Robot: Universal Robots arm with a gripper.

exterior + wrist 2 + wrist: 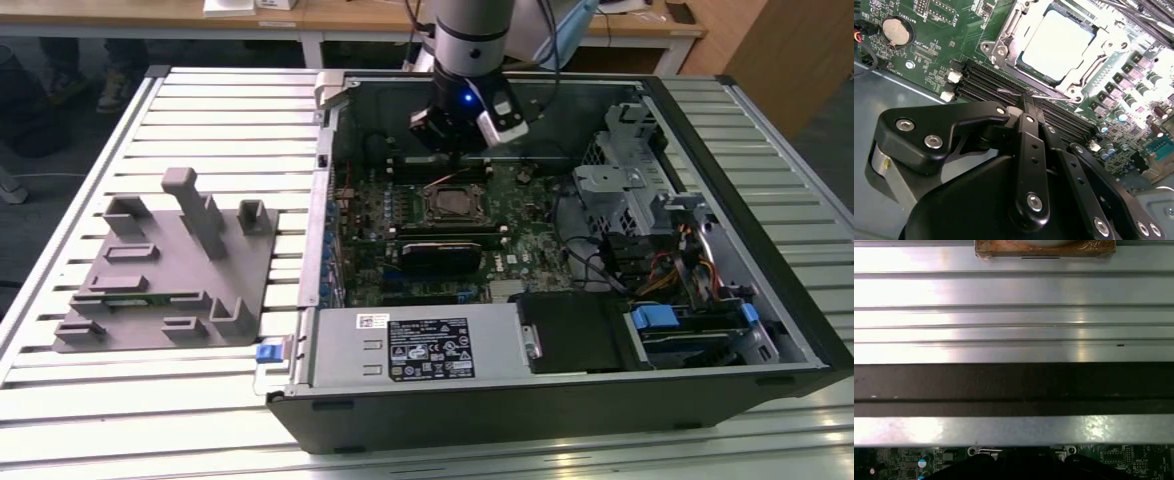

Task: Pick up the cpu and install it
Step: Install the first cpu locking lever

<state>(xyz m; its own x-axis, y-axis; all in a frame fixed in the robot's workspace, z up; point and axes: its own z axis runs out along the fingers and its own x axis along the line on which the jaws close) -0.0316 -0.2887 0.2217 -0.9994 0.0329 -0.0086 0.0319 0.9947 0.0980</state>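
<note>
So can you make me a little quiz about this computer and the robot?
1. True or false: the cpu lies inside the metal socket frame.
2. Pick one. The end effector hangs above: A) a fruit bowl, B) the green board inside the open computer case, C) a sink.
3. Fill in: the round silvery thing on the green board, seen in the second wrist view, is a coin ___.

Key: 1 true. 2 B. 3 battery.
</note>
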